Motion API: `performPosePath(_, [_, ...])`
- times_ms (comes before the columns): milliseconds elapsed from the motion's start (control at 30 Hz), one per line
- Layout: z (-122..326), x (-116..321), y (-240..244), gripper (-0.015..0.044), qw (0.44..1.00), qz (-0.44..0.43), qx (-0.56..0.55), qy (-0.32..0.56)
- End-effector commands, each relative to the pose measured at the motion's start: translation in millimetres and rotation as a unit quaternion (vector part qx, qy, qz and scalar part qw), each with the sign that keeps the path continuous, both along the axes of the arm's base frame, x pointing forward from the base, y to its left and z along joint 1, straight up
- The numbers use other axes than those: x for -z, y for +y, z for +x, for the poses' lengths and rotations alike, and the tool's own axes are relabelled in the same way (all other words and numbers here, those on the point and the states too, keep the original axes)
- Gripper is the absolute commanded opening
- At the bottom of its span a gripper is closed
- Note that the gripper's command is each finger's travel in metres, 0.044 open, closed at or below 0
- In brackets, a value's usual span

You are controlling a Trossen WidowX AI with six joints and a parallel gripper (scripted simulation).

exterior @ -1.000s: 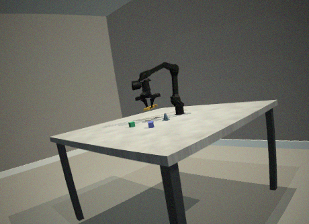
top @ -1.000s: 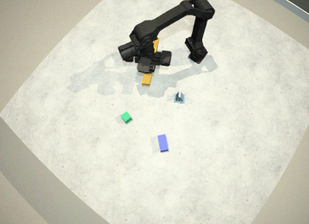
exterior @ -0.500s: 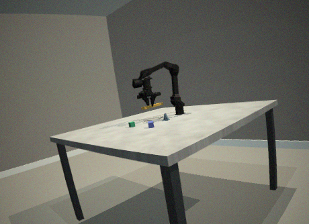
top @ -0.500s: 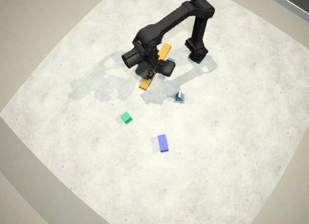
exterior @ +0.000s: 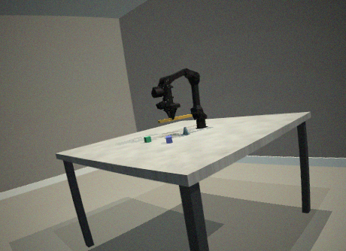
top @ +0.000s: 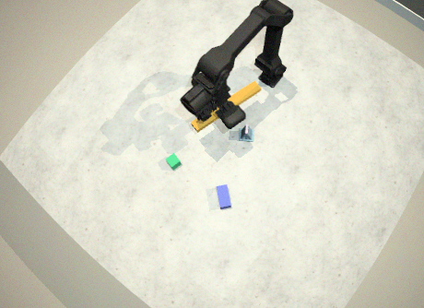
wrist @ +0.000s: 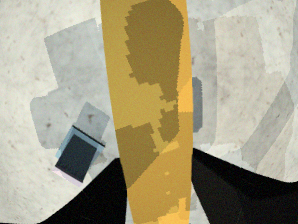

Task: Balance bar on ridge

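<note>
The gripper (top: pixel 217 115) (exterior: pixel 171 118) (wrist: pixel 156 160) is clamped on the yellow bar (top: pixel 245 94) (exterior: pixel 182 118) (wrist: pixel 150 110), which sticks out on both sides of its fingers above the table (top: pixel 295 210) (exterior: pixel 180 156) (wrist: pixel 20 185), near but apart from the small blue-gray ridge (top: pixel 246 135) (exterior: pixel 185 131) (wrist: pixel 77 156).

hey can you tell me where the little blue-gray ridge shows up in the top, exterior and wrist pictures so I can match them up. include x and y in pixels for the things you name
Top: the ridge (top: pixel 246 135) (exterior: pixel 186 131) (wrist: pixel 64 150) is just right of center, slightly above the picture's middle.
Exterior: slightly right of center, a bit below mid-height, just left of the arm's base.
Wrist: lower left, left of the bar.
Shared landmark: the yellow-orange bar (top: pixel 247 93) (exterior: pixel 182 118) (wrist: pixel 150 105), held in the gripper (top: pixel 215 114) (exterior: pixel 172 119).
</note>
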State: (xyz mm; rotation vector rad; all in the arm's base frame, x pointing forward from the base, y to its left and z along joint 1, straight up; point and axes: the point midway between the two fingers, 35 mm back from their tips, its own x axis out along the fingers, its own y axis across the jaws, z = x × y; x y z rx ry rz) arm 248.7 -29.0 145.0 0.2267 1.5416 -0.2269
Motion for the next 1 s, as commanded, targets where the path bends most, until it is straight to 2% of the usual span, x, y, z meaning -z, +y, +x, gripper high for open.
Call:
performPosePath(0, [3.8, -2.6, 10.9, 0.0000, 0.999, 0.001, 0.051, -0.004])
performPosePath(533, [2.0, -3.5, 65.3, 0.0000, 0.941, 0.010, 0.338, -0.003])
performPosePath(967, [1.1, 13.2, 66.6, 0.0000, 0.938, 0.010, 0.347, -0.003])
